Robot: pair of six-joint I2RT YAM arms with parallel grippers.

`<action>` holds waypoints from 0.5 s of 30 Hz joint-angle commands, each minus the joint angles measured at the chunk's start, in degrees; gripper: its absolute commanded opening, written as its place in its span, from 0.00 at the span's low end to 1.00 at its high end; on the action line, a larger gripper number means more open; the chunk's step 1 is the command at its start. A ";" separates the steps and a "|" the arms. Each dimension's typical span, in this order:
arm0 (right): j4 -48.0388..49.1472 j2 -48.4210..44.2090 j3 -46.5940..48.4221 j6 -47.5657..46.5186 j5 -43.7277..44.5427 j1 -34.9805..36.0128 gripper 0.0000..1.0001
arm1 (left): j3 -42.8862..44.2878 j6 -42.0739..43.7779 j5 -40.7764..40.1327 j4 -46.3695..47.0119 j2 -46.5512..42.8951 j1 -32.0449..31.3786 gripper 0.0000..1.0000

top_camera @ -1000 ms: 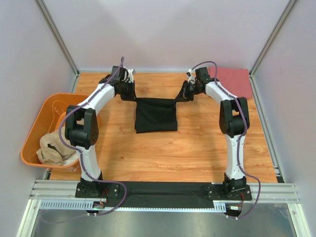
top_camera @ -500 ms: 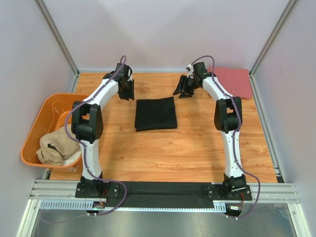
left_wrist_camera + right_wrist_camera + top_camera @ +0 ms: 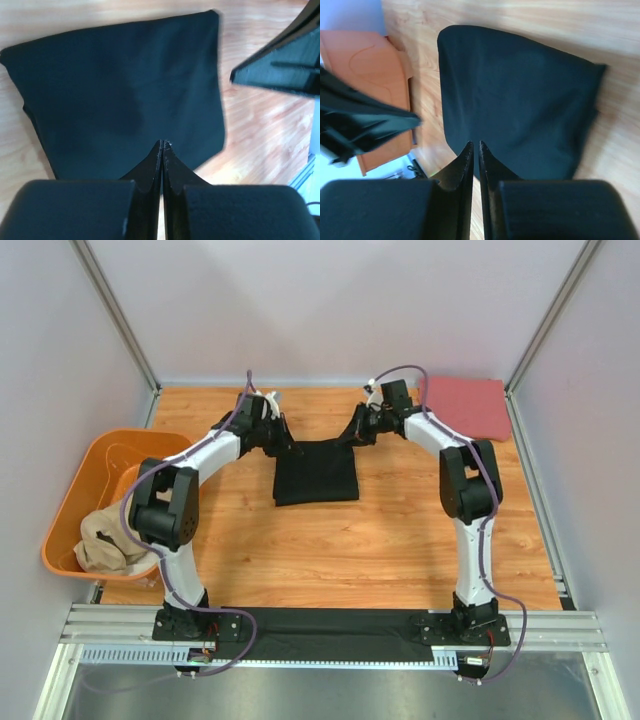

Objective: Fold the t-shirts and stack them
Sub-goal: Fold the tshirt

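At the middle of the pale wooden desk (image 3: 400,540) lies the black soft-cloth t-shirt (image 3: 316,475), already folded into a flat near-square, matte and smooth with faint creases and slightly rounded corners where the layers double over. Both arms reach to its far edge, 1 at each corner. The left claw (image 3: 162,144) has its 2 dark tapered fingers pressed together over that edge. The right claw (image 3: 474,144) leaves only a thin slit. Neither wrist view shows cloth caught between the fingers, so neither has a pinch. My reading is that this shirt's folding is at its last tidy and the stacking comes next. That would call for both claws to grip through every layer at the far corners and lift evenly, since limp cloth sags and a lopsided pull would open the fold. Well apart, in the far right corner, the pinkish-red folded cloth shirt (image 3: 465,405) lies flat, a likely base for the stack. Off the left edge, the tan crumpled shirt (image 3: 105,538) sits in the orange plastic tub (image 3: 100,455), not yet folded.
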 commanded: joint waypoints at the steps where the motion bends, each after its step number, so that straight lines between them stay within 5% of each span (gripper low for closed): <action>1: 14.31 5.26 -1.09 8.63 -6.16 0.97 0.08 | -1.02 -3.53 4.45 12.90 3.75 1.24 0.04; 6: 20.81 9.48 -0.47 10.66 -7.92 -0.25 0.07 | -2.87 -4.41 4.37 17.74 9.90 4.05 0.01; 10: 22.41 12.56 0.67 11.98 -8.45 -2.71 0.07 | -0.95 -1.61 3.05 12.94 12.81 5.54 0.00; 14: 12.36 12.66 5.14 9.45 -8.01 -5.53 0.08 | 21.03 4.98 -8.61 -20.41 17.03 4.85 0.00; 15: 9.00 11.52 7.68 8.22 -7.49 -5.79 0.11 | 23.29 1.51 -3.17 -28.22 15.29 5.37 0.01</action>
